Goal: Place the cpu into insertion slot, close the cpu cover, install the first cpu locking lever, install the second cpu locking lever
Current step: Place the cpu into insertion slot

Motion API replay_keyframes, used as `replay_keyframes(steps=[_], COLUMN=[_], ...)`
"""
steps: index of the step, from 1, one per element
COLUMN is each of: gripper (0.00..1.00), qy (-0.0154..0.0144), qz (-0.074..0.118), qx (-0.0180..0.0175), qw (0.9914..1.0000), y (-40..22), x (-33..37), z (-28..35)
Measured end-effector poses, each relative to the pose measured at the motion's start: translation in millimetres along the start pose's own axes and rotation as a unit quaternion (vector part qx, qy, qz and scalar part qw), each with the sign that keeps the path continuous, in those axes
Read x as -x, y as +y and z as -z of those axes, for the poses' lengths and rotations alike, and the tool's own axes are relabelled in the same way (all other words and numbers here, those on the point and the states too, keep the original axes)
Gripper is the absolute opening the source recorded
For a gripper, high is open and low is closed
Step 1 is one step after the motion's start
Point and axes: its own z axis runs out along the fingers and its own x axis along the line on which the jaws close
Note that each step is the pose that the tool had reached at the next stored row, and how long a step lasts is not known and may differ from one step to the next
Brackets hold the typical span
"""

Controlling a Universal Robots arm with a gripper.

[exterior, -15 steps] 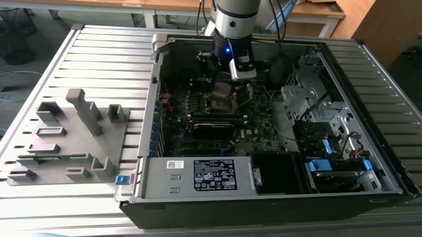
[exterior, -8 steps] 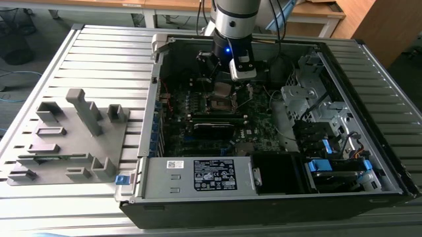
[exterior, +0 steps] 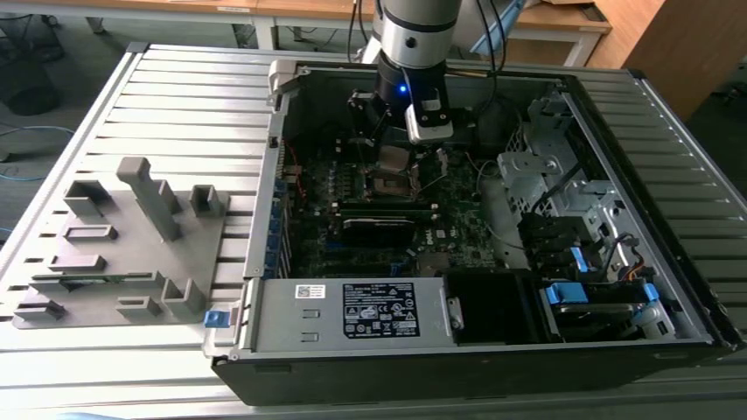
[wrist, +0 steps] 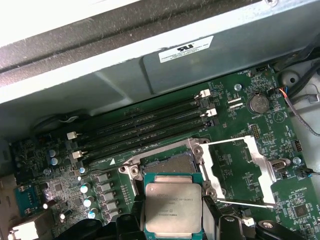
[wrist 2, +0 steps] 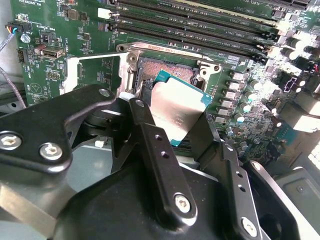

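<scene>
The gripper [wrist 2: 172, 122] has the cpu [wrist 2: 180, 107] pinched between its two fingers [wrist 2: 150, 145], one on each side. The fingers are open just as wide as the chip. The cpu hangs close over the slot [wrist: 167, 161], and in the second wrist view it looks a bit tilted. It is not sitting in the slot yet, so the first step looks only partly done. The slot's dark middle shows just past the chip's edge. The cover [wrist: 260, 165] is flipped open and lies flat on the green board [wrist: 240, 115] beside the slot, so it is not closed. I think both levers are left to do too, since the cover is open. In the exterior view the arm [exterior: 408, 35] reaches down into the computer case [exterior: 467, 359].
</scene>
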Motion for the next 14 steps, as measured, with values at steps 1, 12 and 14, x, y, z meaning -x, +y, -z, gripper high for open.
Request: replay_keyframes(steps=[1,12,14], gripper=[0.54,0.54,0.54], qy=[0.0000,-0.0004,-0.0011], qz=[0.000,-0.010,-0.028], qx=[0.0000,0.0001,0.0003], qw=[1.00000,0.99995,0.99961], y=[0.0,0.0,0.0], x=[0.0,0.1,0.0], z=[0.0,-0.1,-0.5])
